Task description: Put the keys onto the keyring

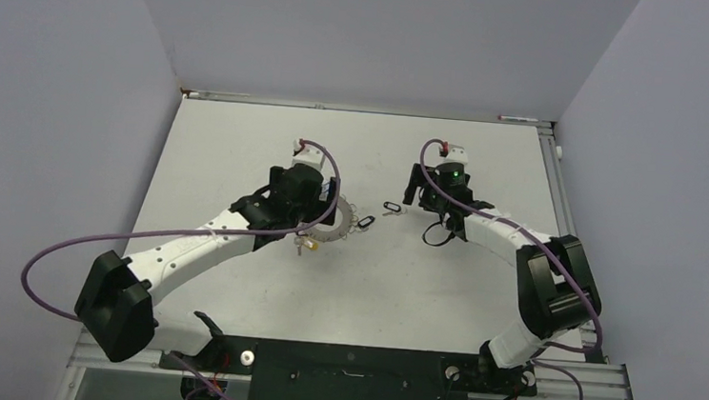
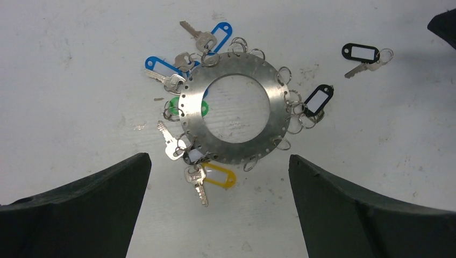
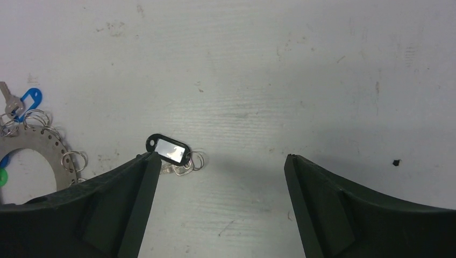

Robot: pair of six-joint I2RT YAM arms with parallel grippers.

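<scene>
- Top view: the keyring lies flat on the table, half covered by the left gripper. The loose black-tag key sits just right of the keyring, between it and the right gripper. Each arm's fingers show spread apart on either side of its wrist, so I can read the jaws as open from above. A second black tag touches the keyring's right edge, too small to say whether it's attached.
- Left wrist view: the left gripper has its jaws wide apart and holds nothing. It hangs over the keyring, which sits roughly centred between the fingers. Tagged keys in blue, green, yellow and black crowd the keyring's rim.
- Risk here: closing on the rim could pinch a tag or split ring instead of metal, so the keyring tilts or skids.
- Hidden here: the green tag is partly under the keyring. I can't confirm every small ring passes through a rim hole. The fingers are cut off at the frame bottom.
- Right wrist view: the right gripper is also fully spread and empty. The loose black-tag key lies right of the keyring, just off one fingertip rather than centred.
- Risk here: closing from this position would likely shove the key sideways or catch only the tag. A thin key flat on the table may also slip out.
- Hidden here: the key blade is behind that finger, and the keyring is cut off at the frame edge.
</scene>
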